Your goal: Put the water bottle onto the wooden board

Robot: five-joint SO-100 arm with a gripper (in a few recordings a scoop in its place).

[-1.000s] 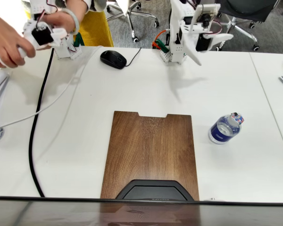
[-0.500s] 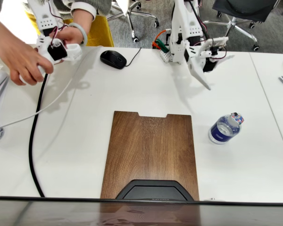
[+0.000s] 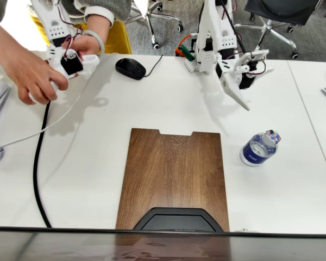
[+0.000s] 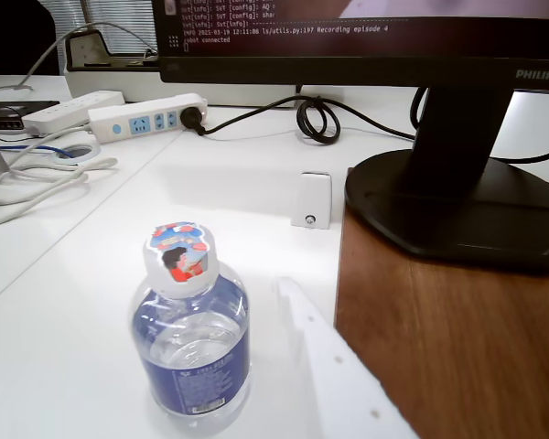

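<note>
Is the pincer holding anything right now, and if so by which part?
Nothing is held. The pincer hangs in the air above the table, apart from the water bottle, which stands upright on the table beside the wooden board.

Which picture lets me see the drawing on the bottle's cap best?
The wrist view: the water bottle stands close up, its cap's colourful picture facing the camera. In the fixed view the water bottle looks small, right of the wooden board, cap marks blurry.

white table [image 3: 152, 98] | grey floor [image 3: 168, 41] (carpeted) | office chairs [image 3: 277, 13] behind | bright even light
</note>
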